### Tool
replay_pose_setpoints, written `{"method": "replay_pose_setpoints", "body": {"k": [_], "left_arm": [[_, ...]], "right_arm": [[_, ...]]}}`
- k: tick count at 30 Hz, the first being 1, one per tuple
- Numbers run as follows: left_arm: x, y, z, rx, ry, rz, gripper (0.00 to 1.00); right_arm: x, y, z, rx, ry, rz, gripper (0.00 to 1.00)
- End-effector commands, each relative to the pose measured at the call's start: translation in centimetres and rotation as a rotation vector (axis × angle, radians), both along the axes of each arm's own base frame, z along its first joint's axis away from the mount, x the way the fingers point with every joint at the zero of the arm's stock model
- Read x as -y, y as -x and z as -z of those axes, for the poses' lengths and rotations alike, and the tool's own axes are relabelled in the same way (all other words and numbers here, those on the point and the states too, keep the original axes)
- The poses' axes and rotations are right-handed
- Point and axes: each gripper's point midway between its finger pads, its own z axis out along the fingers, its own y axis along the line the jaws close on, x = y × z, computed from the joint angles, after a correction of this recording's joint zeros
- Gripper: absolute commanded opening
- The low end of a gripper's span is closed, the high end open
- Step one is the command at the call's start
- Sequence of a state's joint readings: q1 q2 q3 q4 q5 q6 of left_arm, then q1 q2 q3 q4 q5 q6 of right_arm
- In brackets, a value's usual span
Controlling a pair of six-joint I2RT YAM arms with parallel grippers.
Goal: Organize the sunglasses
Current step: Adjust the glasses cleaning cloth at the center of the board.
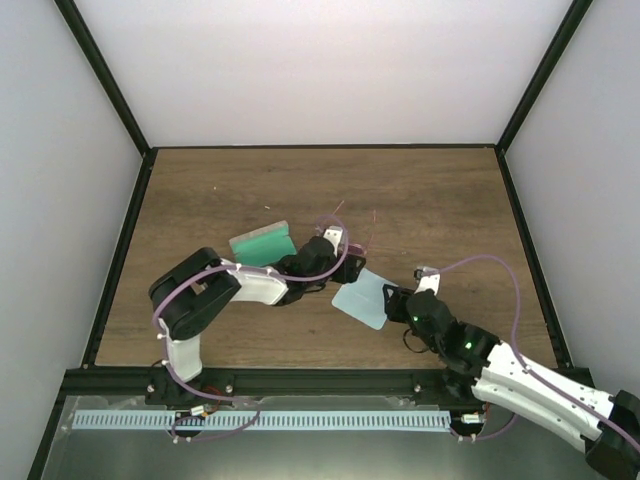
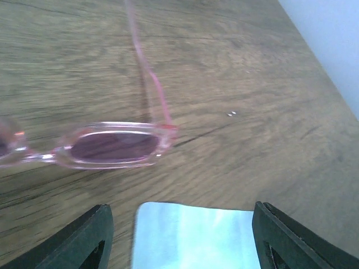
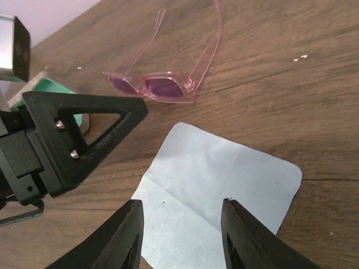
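Note:
The sunglasses point(image 3: 162, 87) have pink frames, magenta lenses and thin arms spread open, and lie on the wooden table past the light blue cloth point(image 3: 224, 185). In the left wrist view one lens point(image 2: 112, 147) lies just ahead of my left gripper point(image 2: 179, 241), which is open above the cloth's point(image 2: 190, 235) far edge and holds nothing. My right gripper point(image 3: 182, 235) is open low over the cloth's near part, with nothing between its fingers. From above, the left gripper point(image 1: 340, 258) sits beside the sunglasses point(image 1: 356, 246) and the right gripper point(image 1: 388, 303) is at the cloth point(image 1: 362, 297).
The grey case point(image 1: 262, 243) with green lining lies open left of the left gripper, and shows behind that gripper's finger point(image 3: 84, 134) in the right wrist view as a case corner point(image 3: 50, 89). White walls with a black frame surround the table point(image 1: 430, 200).

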State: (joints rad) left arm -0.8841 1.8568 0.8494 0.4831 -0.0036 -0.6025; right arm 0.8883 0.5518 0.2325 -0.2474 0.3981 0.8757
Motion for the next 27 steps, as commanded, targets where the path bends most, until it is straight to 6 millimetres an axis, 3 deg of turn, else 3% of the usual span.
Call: {"method": "replay_pose_setpoints", "body": {"k": [1, 8, 12, 17, 27], "left_arm": [[3.0, 1.1, 0.6, -0.06, 0.056, 0.114, 0.7], [5.9, 2.1, 1.7, -0.126, 0.118, 0.237, 0.69], [5.6, 1.6, 2.6, -0.126, 0.091, 0.214, 0.7], [4.2, 0.6, 4.0, -0.155, 0.053, 0.163, 0.7], [-1.0, 0.0, 6.5, -0.179, -0.069, -0.02, 0.74]], "right_arm": [[1.6, -0.3, -0.9, 0.043, 0.002, 0.068, 0.4], [1.6, -0.5, -0.2, 0.015, 0.048, 0.073, 0.43], [1.6, -0.5, 0.0, 0.011, 0.052, 0.073, 0.43], [1.5, -0.4, -0.2, 0.022, 0.035, 0.061, 0.44], [1.0, -0.4, 1.0, -0.017, 0.068, 0.05, 0.44]]}}
